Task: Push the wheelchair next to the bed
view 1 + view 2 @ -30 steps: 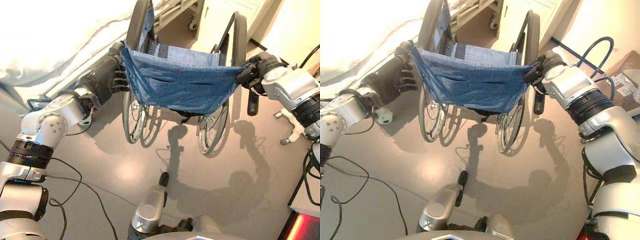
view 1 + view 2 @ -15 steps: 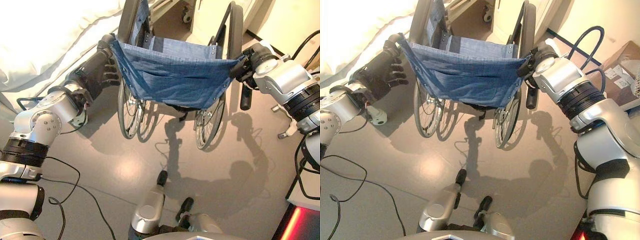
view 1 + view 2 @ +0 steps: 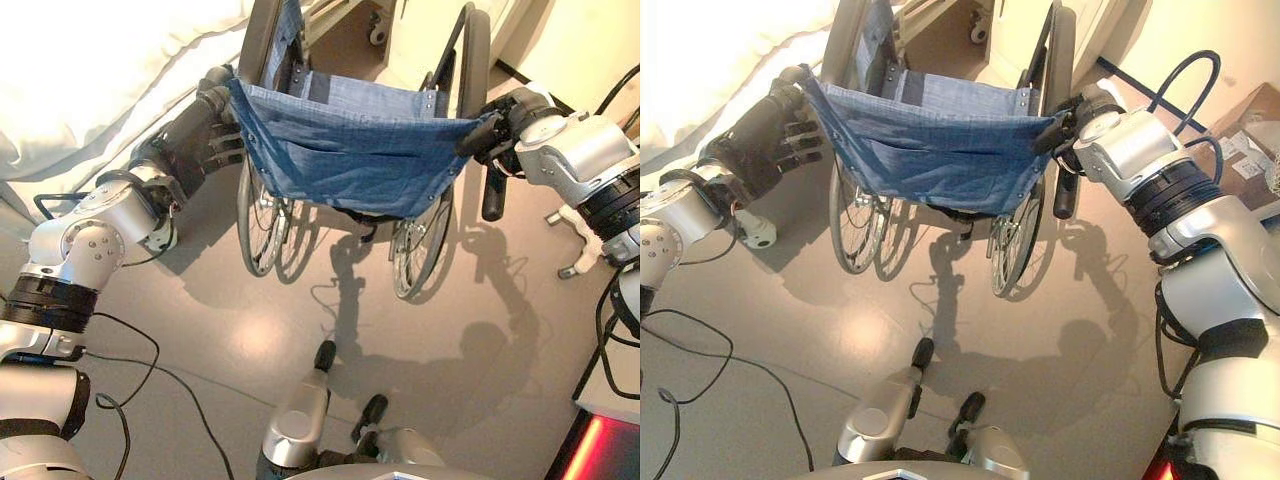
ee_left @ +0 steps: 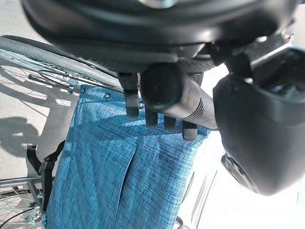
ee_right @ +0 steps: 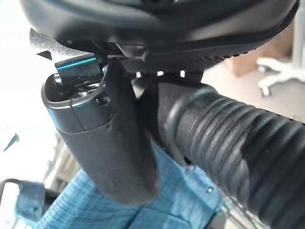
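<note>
One wheelchair [image 3: 355, 150] is seen from behind, its blue fabric backrest [image 3: 350, 150] stretched between the two hands. The left push handle [image 4: 178, 98] lies inside the left hand [image 3: 195, 140], whose fingers [image 4: 157, 114] are curled over it with the thumb on the other side. The right push handle [image 5: 238, 138] is inside the right hand [image 3: 505, 125], its thumb [image 5: 105, 138] alongside the ribbed grip; the handle's dark end sticks out just below those fingers.

One bed [image 3: 90, 70], covered in white bedding, is found just beyond the left hand's fingers, beside the chair's left wheel [image 3: 262, 215]. The right wheel [image 3: 420, 250] stands on the grey floor [image 3: 250, 330], farther from the bed.

The task is judged well advanced: both hands are opening to let go of the handles, and the chair is already close alongside the bed. Whether a further short push is wanted to bring it fully up the bedside cannot be settled from these views.
</note>
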Tool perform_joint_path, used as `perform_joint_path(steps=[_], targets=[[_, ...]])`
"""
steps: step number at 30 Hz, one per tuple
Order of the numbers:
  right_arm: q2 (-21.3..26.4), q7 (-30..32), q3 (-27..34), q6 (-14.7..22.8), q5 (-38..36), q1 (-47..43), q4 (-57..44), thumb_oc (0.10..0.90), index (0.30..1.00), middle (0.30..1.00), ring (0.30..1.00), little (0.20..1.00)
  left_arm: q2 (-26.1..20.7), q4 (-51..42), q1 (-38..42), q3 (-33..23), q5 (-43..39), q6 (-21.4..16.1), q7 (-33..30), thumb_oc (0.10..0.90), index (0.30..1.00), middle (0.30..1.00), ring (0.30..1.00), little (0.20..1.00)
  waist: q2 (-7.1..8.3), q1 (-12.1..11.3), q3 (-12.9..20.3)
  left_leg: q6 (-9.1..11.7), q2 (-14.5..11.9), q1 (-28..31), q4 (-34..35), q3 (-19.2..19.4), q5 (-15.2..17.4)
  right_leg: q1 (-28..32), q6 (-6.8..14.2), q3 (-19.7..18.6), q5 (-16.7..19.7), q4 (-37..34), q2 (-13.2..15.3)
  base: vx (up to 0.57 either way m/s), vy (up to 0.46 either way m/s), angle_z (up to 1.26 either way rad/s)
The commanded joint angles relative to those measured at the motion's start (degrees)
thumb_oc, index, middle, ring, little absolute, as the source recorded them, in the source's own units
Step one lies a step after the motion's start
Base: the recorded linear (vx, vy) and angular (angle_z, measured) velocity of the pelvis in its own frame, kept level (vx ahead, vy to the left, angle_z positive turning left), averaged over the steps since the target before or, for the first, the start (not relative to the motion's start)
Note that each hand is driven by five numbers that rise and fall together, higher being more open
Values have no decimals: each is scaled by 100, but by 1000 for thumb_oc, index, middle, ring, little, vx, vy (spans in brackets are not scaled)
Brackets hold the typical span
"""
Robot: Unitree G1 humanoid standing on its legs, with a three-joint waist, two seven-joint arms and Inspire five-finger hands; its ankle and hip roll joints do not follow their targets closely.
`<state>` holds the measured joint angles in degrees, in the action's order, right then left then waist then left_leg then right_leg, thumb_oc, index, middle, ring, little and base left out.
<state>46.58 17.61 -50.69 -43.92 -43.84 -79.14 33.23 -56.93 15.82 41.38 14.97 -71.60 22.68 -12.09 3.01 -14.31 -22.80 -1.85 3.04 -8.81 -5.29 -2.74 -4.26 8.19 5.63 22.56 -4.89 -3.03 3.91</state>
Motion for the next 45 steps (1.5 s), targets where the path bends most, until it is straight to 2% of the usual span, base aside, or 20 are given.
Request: perform_joint_path(steps=[1,8,15,22,31,36,45], targets=[[-669,115,263,1156,-207,-594,-378,800,900,900,900,900,32,-193,406,-292,72,-701,51,800,900,900,900,900,159,-257,1334,449,-8,-35,-120,314,215,-108,45,-107,431,171,168,0,0,0],[-238,88,270,1109,-128,-672,-529,800,900,900,900,900,-259,-268,215,-585,377,-829,152,800,900,900,900,900,124,-186,1472,467,-53,163,3,314,239,-120,19,-107,390,203,151,16,-1,0],[126,210,291,1028,-189,-807,-584,800,900,900,900,900,-522,-210,172,-818,506,-620,85,800,900,900,900,900,73,-134,1608,482,-109,355,121,296,248,-99,-8,-62,354,246,120,25,2,0],[1007,19,332,870,-615,-823,-719,800,900,900,900,900,-930,-217,-673,-1643,287,-276,60,800,900,900,900,900,24,49,1926,525,-175,832,589,327,126,-67,21,-75,425,191,58,66,31,2],[2075,-240,763,738,-637,-450,-1113,800,900,900,900,900,-1068,-421,-1745,-2715,283,-262,241,800,900,900,900,900,-18,215,2028,539,-212,1028,843,393,89,-70,-3,-102,396,156,-5,-8,-2,1],[2345,-202,1000,800,-640,-311,-1158,800,900,900,900,900,-1070,-373,-1943,-2916,304,-383,371,800,900,900,900,900,-46,276,2022,547,-222,1078,922,402,79,-62,-8,-81,384,151,-14,-37,-19,13],[2592,-112,974,951,-748,-468,-1028,800,900,900,900,900,-1160,-229,-2058,-3027,366,-516,478,800,900,900,900,900,-66,316,2031,558,-237,1105,941,432,94,-50,-16,-73,386,114,-27,-4,-2,1]])
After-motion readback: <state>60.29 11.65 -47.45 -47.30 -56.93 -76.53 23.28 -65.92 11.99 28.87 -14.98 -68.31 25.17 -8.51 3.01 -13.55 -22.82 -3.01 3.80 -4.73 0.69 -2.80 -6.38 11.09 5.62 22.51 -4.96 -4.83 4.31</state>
